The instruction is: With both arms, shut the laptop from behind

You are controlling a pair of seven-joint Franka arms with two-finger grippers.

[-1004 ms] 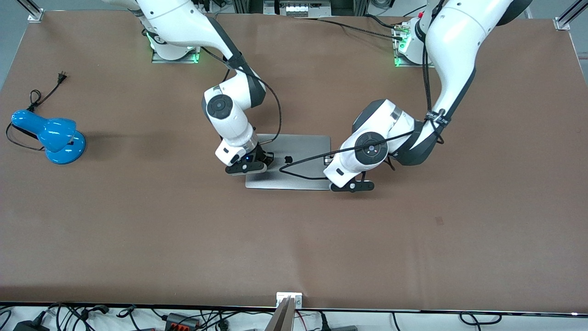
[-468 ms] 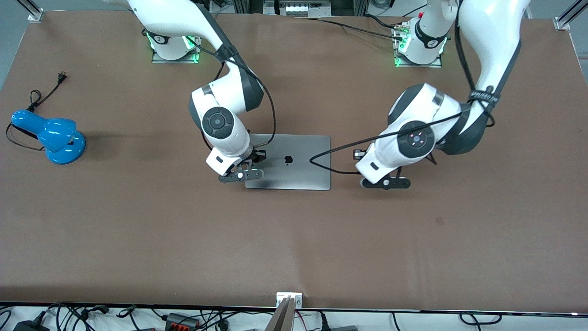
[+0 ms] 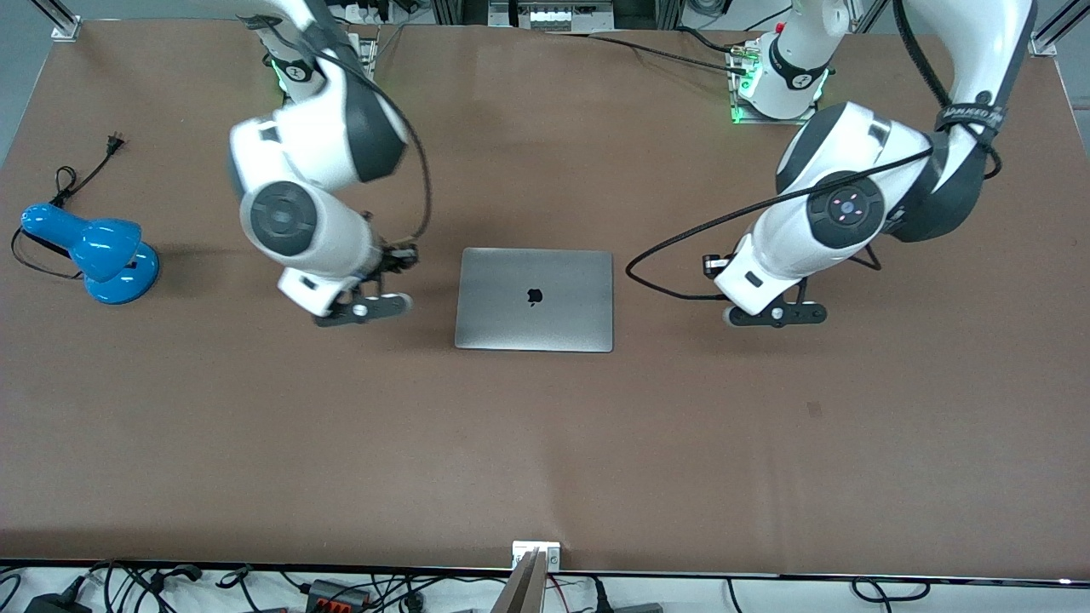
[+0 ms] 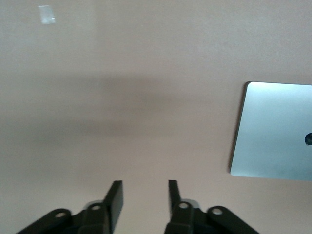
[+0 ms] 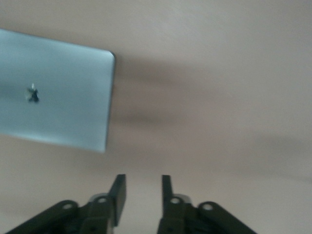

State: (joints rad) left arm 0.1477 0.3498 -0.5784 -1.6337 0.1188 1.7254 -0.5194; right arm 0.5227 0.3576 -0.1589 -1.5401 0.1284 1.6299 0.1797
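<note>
Blue lamp (image 3: 94, 249) sat at the frame's left edge on the table (image 3: 255, 443). The right pincer (image 3: 362, 308) hung at left of centre over bare table, fingers (image 5: 118, 192) slightly parted, empty. The laptop (image 3: 534, 299) lay shut, lid up, at centre. The left pincer (image 3: 775, 314) hung at right, fingers (image 4: 115, 199) parted, empty.

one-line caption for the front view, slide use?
Laptop lies closed on the table; left tool and right tool hang open over bare table at either end, lamp near the right arm's end.
</note>
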